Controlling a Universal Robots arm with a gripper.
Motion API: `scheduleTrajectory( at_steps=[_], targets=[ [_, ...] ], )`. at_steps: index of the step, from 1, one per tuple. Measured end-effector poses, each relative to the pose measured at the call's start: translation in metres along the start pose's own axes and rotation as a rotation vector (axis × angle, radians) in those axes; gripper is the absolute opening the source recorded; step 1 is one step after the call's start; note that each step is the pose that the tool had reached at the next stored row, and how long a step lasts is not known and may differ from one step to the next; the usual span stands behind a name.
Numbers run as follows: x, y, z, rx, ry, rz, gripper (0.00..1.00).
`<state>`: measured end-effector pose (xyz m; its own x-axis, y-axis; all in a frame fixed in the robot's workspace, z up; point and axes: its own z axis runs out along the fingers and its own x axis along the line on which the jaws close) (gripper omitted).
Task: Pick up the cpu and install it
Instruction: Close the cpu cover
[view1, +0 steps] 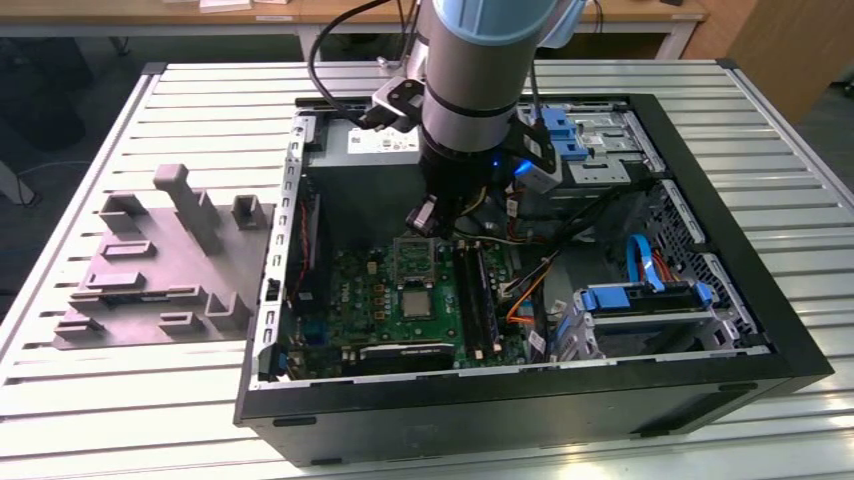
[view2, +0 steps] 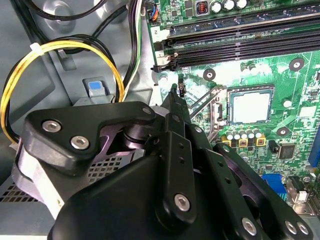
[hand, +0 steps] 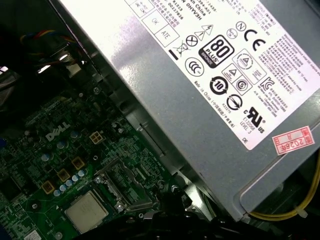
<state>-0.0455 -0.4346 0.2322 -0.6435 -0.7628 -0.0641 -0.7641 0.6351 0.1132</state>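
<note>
A: Item one, the claw (view2: 175, 92)?
B: Black fingers (view2: 176, 107) drawn to a narrow tip, nothing visibly held; fully closed.

A: The cpu (view2: 251, 107)?
B: Just beyond the fingertips, flat in its socket (view2: 224, 110) on the green motherboard (view2: 280, 70), silvery face up. Square, no long axis; edges parallel to the socket frame.

A: Container?
B: Open computer case (view1: 747, 300), holding board, grey power supply (hand: 200, 100) behind the claw, cables.

A: Clearance?
B: Memory slots (view2: 240, 45) beside the socket.
</note>
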Motion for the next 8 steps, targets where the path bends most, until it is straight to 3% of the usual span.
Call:
scheduleTrajectory(
  at_steps=[4, 8],
  targets=[
    [0.0001, 0.0, -0.0001, -0.0031, -0.0019, -0.009, 0.11],
    [0.0002, 0.0001, 0.0, -0.0057, 0.0013, -0.042, 0.11]
  ],
)
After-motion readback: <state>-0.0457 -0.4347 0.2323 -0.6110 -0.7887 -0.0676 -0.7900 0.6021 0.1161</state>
